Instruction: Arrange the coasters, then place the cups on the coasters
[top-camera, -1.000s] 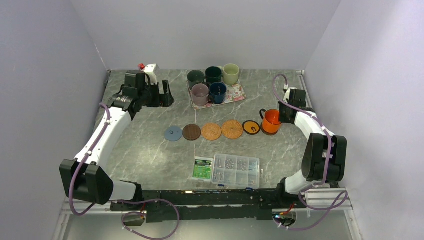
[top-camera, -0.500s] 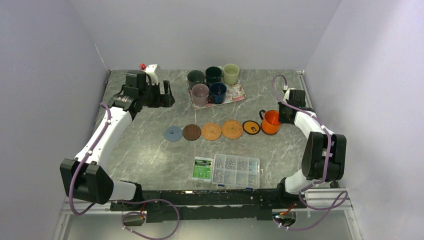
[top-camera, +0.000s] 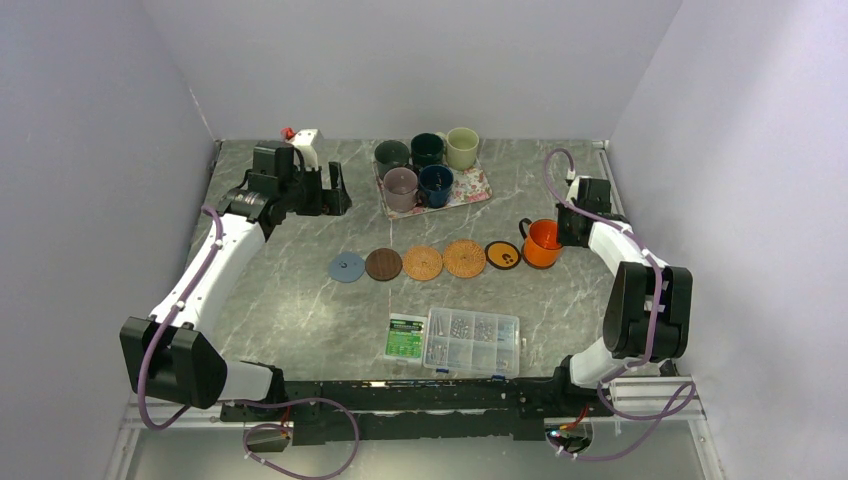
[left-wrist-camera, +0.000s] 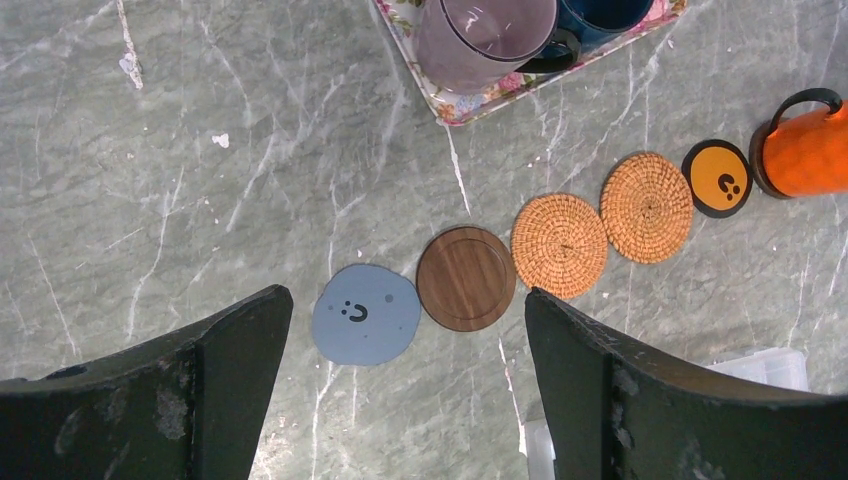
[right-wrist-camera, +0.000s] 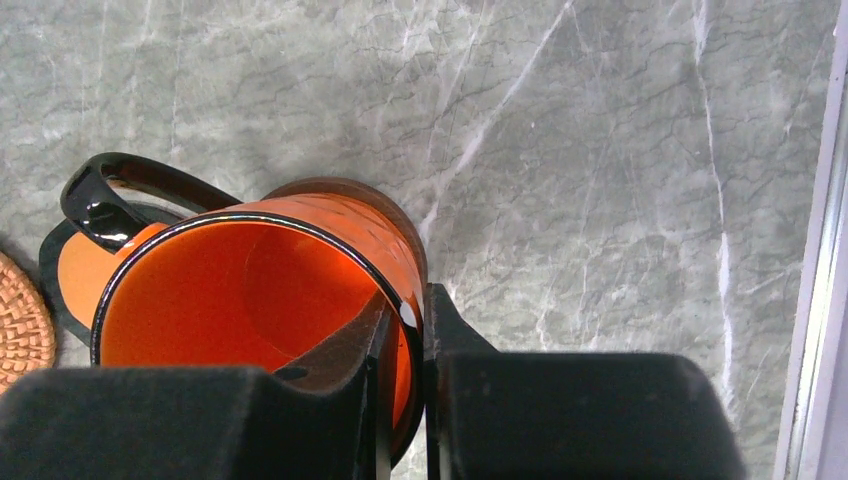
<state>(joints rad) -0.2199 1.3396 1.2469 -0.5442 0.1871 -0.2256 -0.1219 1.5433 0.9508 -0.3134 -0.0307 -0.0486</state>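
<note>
Right fingers: my right gripper (right-wrist-camera: 405, 310) is clamped on the rim of the glossy orange handled mug (right-wrist-camera: 250, 290), one finger inside the wall and one outside.
Orange mug: it is at the right end of the row, over a dark brown round coaster (right-wrist-camera: 335, 188) of which only an arc shows. It is resting on the coaster.
Risk, release: this is a narrow pinch on slick glaze. If I open while the mug is tilted, it may rock or settle off-centre.
Risk, neighbour: the black-and-orange round coaster (left-wrist-camera: 719, 178) lies just beside the mug's handle side. A sideways drag could push it out of line.
Left fingers: my left gripper (left-wrist-camera: 405, 305) is spread wide and holds nothing, above the grey marble table (top-camera: 290, 300).
Row: the light blue disc coaster (left-wrist-camera: 365, 313), dark brown wooden coaster (left-wrist-camera: 466, 278), first woven tan coaster (left-wrist-camera: 560, 245) and second woven tan coaster (left-wrist-camera: 647, 207) are all bare.
Tray: the floral rectangular tray (top-camera: 473, 187) holds the mauve-grey mug (left-wrist-camera: 485, 35), navy mug (left-wrist-camera: 600, 12), dark grey-green mug (top-camera: 391, 155), dark teal mug (top-camera: 427, 148) and pale cream mug (top-camera: 462, 146), packed close.
Risk, tray: wide jaws going for one mug could knock its neighbours.
</note>
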